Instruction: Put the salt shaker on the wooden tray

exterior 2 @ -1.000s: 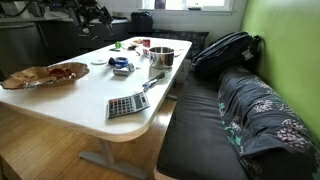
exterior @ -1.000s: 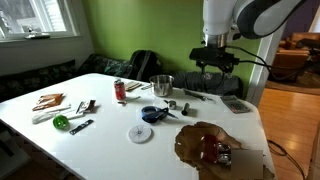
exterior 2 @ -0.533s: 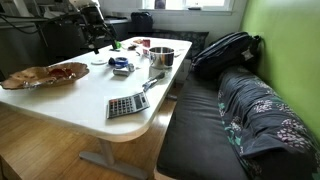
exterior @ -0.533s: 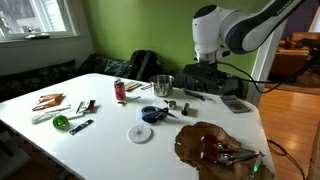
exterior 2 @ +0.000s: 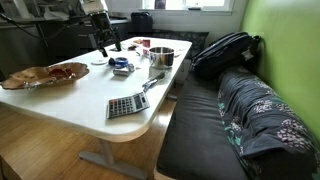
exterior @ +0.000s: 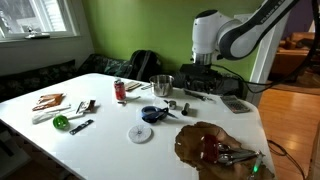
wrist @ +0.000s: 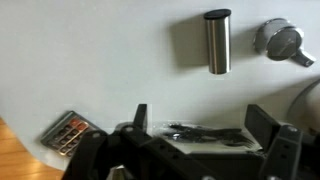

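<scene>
Jaws are spread wide with nothing between them, and the gripper (wrist: pixel 200 125) hovers over the white surface (wrist: pixel 90 50). In the wrist view the salt shaker (wrist: pixel 217 41) sits out ahead of the jaws, touching neither, roughly in line with the gap. Can't tell if it's upright or tipped over. A calculator (wrist: pixel 68 130) is off to the left. The wooden tray (exterior: pixel 188 140) is at the near end in an exterior view, well apart from the gripper.

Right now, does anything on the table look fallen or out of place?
In the wrist view the salt shaker seems to lie on its side on the white table instead of standing. No spill shows.
</scene>
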Controlling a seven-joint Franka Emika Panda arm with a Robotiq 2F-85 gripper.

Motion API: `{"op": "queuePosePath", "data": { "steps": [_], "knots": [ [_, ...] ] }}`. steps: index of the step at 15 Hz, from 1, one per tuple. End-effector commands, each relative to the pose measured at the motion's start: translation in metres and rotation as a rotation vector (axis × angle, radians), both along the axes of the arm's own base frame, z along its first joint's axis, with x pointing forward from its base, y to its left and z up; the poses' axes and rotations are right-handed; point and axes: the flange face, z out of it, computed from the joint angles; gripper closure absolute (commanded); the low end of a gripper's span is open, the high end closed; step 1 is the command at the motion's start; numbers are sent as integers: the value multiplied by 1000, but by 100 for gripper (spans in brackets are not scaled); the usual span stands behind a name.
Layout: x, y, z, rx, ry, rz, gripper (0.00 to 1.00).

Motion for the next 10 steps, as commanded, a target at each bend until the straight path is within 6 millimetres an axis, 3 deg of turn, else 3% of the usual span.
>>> {"op": "queuePosePath", "data": {
  "steps": [1,8,10],
  "knots": [
    [26,-17,-16,119,-4,152,0],
    [48,-16,-61,234,286,363,0],
    [52,-9,-65,248,352,359,0]
  ]
}}
